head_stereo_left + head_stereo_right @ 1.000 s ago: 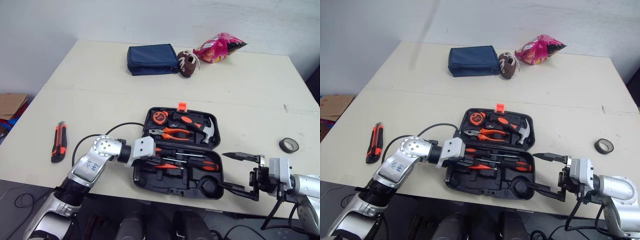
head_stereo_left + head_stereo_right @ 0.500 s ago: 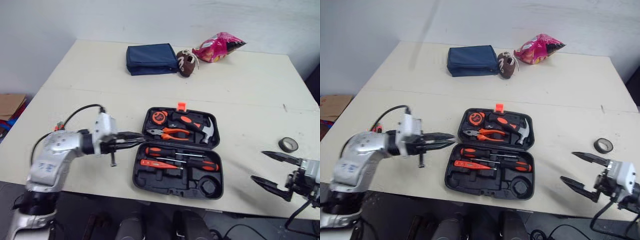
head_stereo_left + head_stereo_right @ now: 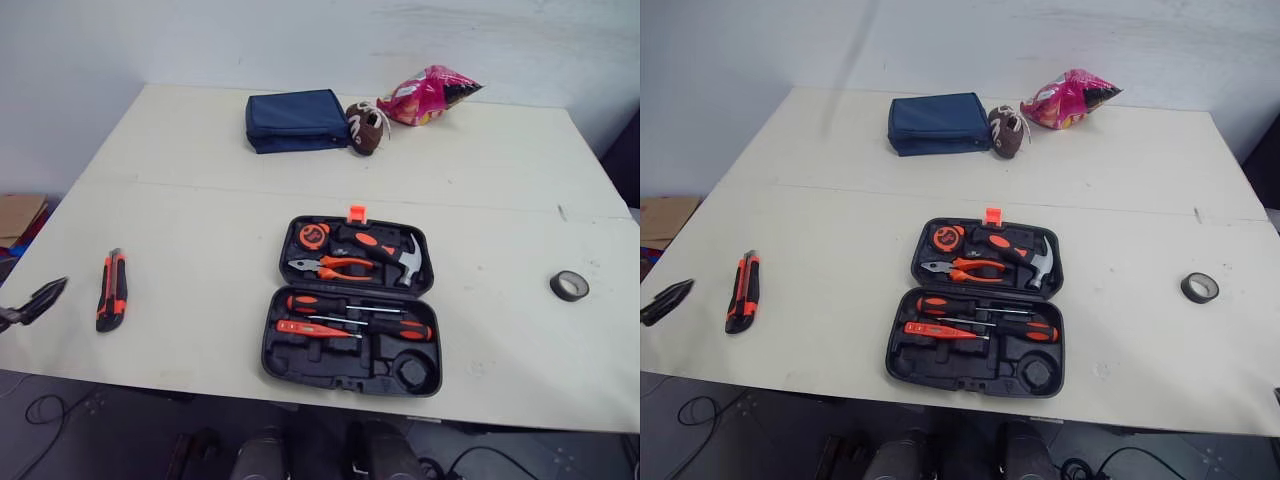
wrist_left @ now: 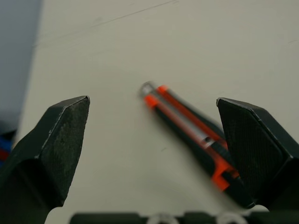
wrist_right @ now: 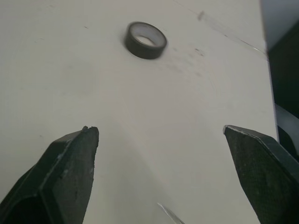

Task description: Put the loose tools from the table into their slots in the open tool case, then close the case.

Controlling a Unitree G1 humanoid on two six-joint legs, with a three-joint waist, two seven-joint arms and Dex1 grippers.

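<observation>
The left gripper [image 4: 149, 109] has its two black fingers spread wide apart, and it holds nothing. It sits at the left edge of the table [image 3: 200, 200], near the knife [image 3: 111, 290] but not touching it. The knife is orange and black and lies flat on the table, well off to the left of the tool case [image 3: 300, 358]. In the left wrist view the knife lies just ahead of the fingers.

The right gripper [image 5: 160, 135] is spread wide too, with nothing in it. It is over bare table near the right edge. The tape roll [image 3: 569, 286] is a small dark ring lying flat ahead of that gripper, apart from it. It lies to the right of the case, well apart from it.

The tool case lies open and flat near the front middle of the table, with a small orange latch [image 3: 356, 212] on its far side. In the far half are a tape measure [image 3: 314, 236], pliers [image 3: 335, 266] and a hammer [image 3: 395, 252]. In the near half the screwdrivers [image 3: 318, 302] lie side by side, with orange and black handles.

At the back of the table are three more things in a row: a blue pouch [image 3: 297, 120], a little brown shoe just beside it, and a pink snack bag [image 3: 430, 93] next to that.
</observation>
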